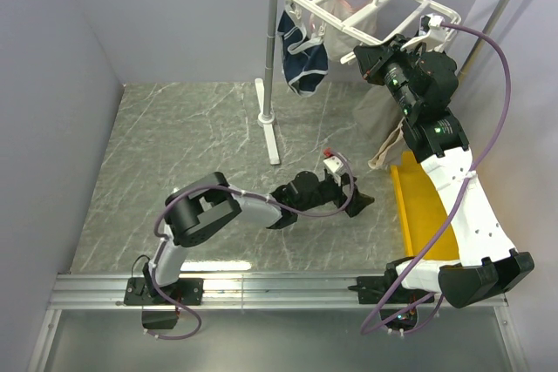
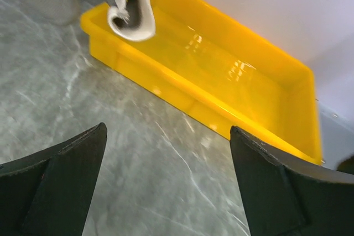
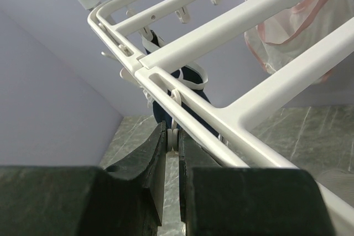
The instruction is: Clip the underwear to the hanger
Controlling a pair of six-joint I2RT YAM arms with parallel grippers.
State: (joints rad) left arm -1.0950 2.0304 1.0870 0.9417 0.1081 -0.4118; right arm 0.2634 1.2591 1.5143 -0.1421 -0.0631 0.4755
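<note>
The white hanger (image 1: 349, 2) hangs from the stand's top bar at the back. My right gripper (image 1: 362, 57) is raised to its near corner and shut on a dangling white clip (image 3: 173, 135), pinched between the two pads under the hanger's bars (image 3: 232, 23). The taupe underwear (image 1: 388, 141) dangles below the right arm. Its lower end (image 2: 133, 12) hangs over the far corner of the yellow tray. My left gripper (image 1: 356, 193) is low over the table beside the tray, wide open (image 2: 167, 131), with only bare marble between its fingers.
The yellow tray (image 2: 221, 64) lies right of the left gripper. Navy briefs (image 1: 302, 58) and a pale pinkish mesh garment (image 3: 287, 26) hang on the hanger. The grey pole stand (image 1: 270, 58) has its foot on the table (image 1: 272, 141). Walls close in at left and back.
</note>
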